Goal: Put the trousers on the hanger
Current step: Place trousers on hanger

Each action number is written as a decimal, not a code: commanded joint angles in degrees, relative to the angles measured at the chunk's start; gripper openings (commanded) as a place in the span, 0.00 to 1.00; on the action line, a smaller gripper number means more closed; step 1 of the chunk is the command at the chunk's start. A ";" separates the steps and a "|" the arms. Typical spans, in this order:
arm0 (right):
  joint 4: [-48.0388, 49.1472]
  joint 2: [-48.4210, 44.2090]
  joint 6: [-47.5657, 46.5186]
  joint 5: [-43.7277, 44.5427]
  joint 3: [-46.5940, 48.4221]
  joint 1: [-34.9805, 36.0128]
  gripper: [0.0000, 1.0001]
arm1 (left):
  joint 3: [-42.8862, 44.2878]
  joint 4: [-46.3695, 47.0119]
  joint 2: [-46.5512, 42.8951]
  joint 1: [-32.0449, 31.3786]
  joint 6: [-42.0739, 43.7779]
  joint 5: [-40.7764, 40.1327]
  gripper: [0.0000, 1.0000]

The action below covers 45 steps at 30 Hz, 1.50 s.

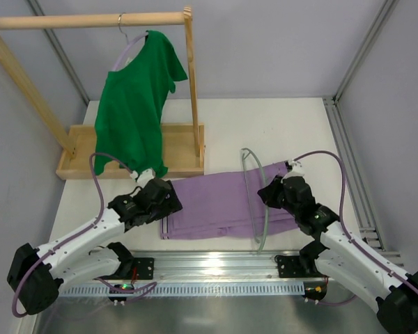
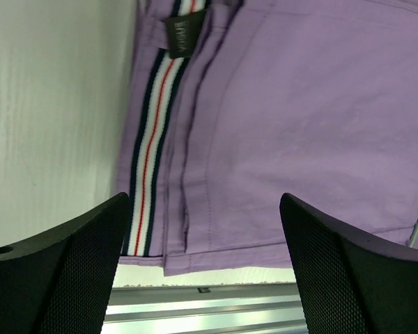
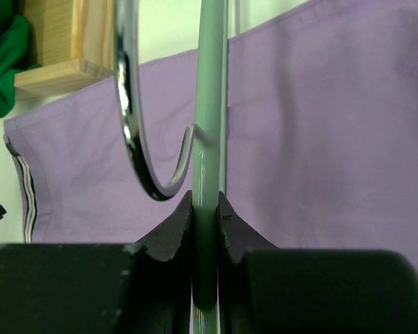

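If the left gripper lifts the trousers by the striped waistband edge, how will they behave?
Probably floppy: the trousers lie flat in folded layers, so they would likely sag and unfold from one grip. The stitched striped waistband looks thicker, likely a firmer hold. A push may bunch them rather than slide.

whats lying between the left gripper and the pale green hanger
In the top view, the folded lilac fabric trousers fill that stretch, lying flat between the left gripper and the thin mint-green hanger; nothing else shows there.
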 commanded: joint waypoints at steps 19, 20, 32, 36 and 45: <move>-3.18 -7.98 0.76 2.24 -4.49 0.13 0.04 | -16.16 8.50 -5.89 6.52 -5.44 4.76 0.83; -3.35 -7.89 0.67 2.15 -4.41 0.22 0.04 | -16.43 8.58 -6.68 6.78 -5.70 5.02 0.83; -5.99 -10.27 0.41 3.12 -3.27 0.22 0.04 | -17.84 14.12 3.24 6.96 -7.02 8.98 0.68; -6.34 -9.92 -0.03 2.94 -2.91 0.13 0.04 | -16.79 12.72 4.74 6.96 -7.11 7.67 0.21; -5.46 -9.56 1.29 1.09 -2.12 0.22 0.04 | -0.29 1.91 1.40 6.44 0.27 4.14 0.00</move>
